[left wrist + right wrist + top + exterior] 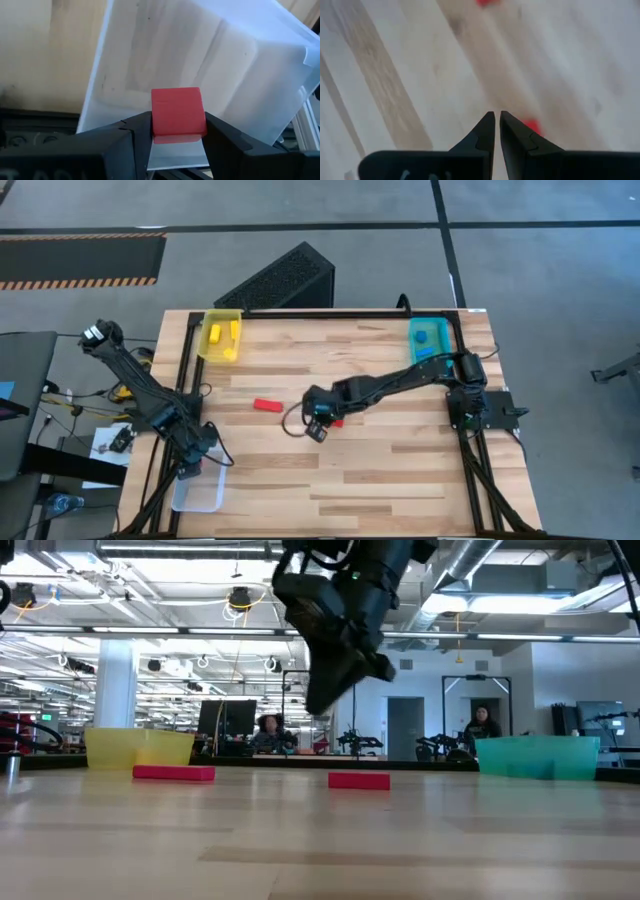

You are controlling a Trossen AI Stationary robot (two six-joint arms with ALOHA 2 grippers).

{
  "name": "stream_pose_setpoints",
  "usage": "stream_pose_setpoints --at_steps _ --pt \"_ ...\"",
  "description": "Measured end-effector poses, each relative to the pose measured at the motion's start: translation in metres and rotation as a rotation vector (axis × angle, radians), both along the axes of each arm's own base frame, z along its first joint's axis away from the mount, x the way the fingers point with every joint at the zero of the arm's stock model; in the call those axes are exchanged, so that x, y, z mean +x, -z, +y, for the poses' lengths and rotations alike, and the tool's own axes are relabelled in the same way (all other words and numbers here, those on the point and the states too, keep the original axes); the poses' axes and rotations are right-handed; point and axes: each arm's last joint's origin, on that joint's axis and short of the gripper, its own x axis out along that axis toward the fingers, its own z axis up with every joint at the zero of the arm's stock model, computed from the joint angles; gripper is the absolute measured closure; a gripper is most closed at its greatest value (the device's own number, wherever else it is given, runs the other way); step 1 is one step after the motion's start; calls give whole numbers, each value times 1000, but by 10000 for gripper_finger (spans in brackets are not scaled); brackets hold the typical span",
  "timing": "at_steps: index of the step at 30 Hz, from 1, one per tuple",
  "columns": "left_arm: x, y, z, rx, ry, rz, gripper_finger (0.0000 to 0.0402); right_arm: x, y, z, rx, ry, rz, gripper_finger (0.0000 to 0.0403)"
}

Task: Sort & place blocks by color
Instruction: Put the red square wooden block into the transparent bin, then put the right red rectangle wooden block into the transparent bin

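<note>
My left gripper (177,134) is shut on a red block (177,112) and hangs over the clear tray (225,70) at the table's near left corner (205,495). My right gripper (318,427) is shut and empty, and hovers above the middle of the table. A second red block (337,421) lies flat on the table just beside it (532,125). A third red block (265,405) lies flat to its left. Yellow blocks (228,340) lie in the yellow tray (210,320). A blue block (424,336) lies in the teal tray (440,350). My left gripper pinches the red block by two opposite sides (154,125) between its two fingers. The fingers come from above, pointing steeply down. The block is lifted clear, level, above the clear tray's floor.
The yellow tray stands at the far left and the teal tray at the far right. A black frame rail (330,313) runs along the table's far edge. Bare wood (380,480) spreads across the near half. People sit in the room behind (482,720).
</note>
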Motion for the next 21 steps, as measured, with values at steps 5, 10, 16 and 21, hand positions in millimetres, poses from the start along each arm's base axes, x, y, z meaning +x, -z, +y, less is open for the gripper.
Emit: stream_pose_setpoints --at_steps 5,10,16,21 --pt "0 -1 1 12 21 -44 259 -9 11 14 38 56 68 348" --pt "0 -6 5 21 -14 -119 236 -20 15 12 13 49 184 322" --pt "-3 -15 13 34 -136 -238 203 -22 16 -1 32 1 227 249" --pt "-5 -24 21 24 -287 -350 187 -22 16 -3 -12 -124 234 174"
